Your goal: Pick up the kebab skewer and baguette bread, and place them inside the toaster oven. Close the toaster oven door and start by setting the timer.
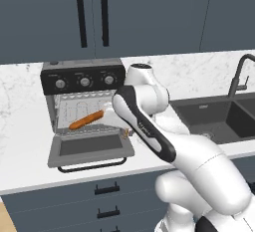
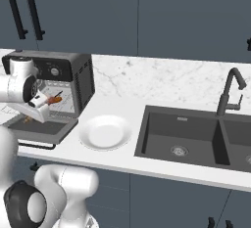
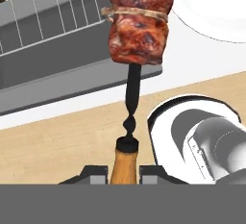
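Skewer grip at the wooden handle end: gripper (image 3: 124,172) closed on the kebab skewer (image 3: 137,31), handle wedged between the two dark fingertips (image 3: 93,174), twisted dark shaft running up from it to reddish-brown meat chunks. Held over the front of the toaster oven (image 1: 82,101), with the wire rack (image 3: 53,11) seen behind the meat in the hand view and the pale rim of a white plate (image 3: 211,11) at the upper right. From the left base view, arm stretched across toward the oven mouth, wrist just right of the opening; gripper itself hidden there behind the forearm. Baguette bread (image 1: 86,120) already lying on the rack inside the oven, slanted, orange-brown. Toaster oven door (image 1: 91,149) dropped fully open, flat on the marble counter (image 1: 22,141), black bar handle at its front edge. Three silver knobs (image 1: 84,81) along the black top panel. From the right base view, white plate (image 2: 105,132) on the counter between oven and dark sink (image 2: 196,136), just beside the open door; black faucet (image 2: 230,92) behind the sink.
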